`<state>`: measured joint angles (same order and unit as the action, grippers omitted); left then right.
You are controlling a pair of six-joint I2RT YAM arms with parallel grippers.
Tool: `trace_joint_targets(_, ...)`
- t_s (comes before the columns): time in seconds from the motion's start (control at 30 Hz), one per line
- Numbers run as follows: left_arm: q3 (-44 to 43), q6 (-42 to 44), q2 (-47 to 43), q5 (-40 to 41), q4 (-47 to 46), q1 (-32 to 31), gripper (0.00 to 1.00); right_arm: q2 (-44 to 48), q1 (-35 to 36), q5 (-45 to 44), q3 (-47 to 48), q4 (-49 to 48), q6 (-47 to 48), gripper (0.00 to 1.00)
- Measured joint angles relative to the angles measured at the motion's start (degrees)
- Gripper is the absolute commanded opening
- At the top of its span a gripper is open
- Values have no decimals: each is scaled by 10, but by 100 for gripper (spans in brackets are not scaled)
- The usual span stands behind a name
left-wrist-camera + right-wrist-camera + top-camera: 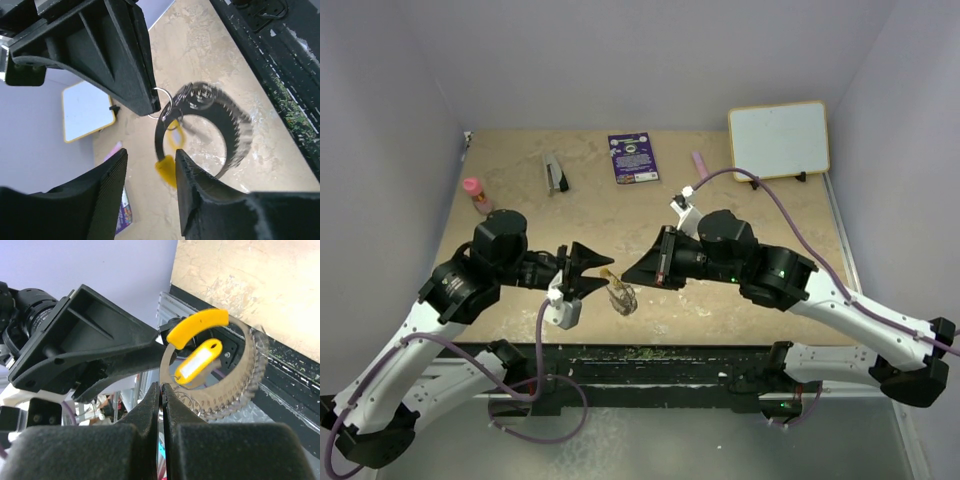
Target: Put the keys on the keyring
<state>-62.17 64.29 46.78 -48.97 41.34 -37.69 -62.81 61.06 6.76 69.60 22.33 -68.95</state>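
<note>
Blurred beaded keyring (250,375) hangs midair, a yellow-headed key (197,362) dangling inside.

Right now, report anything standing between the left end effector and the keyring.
Nothing visible does. The keyring hangs in mid-air right at the partly open left end effector, while the shut right end effector pinches it.
</note>
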Motion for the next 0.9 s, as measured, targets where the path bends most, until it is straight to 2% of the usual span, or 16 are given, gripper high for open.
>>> trace_joint_targets(0.13, 1, 19, -6, 3, 0, 0, 56, 25, 0, 7, -21, -16, -9, 0)
trace_joint_targets(0.37, 1, -7, -19, 6, -2, 0, 57, 52, -4, 14, -68, -61, -37, 0)
trace_joint_targets(0.63, -3, -172, -59, 2, -17, 0, 39, 60, -14, 16, -93, -96, -66, 0)
trace_joint_targets(0.9, 12, -363, -40, -90, -22, 0, 43, 65, -19, 16, -95, -110, -74, 0)
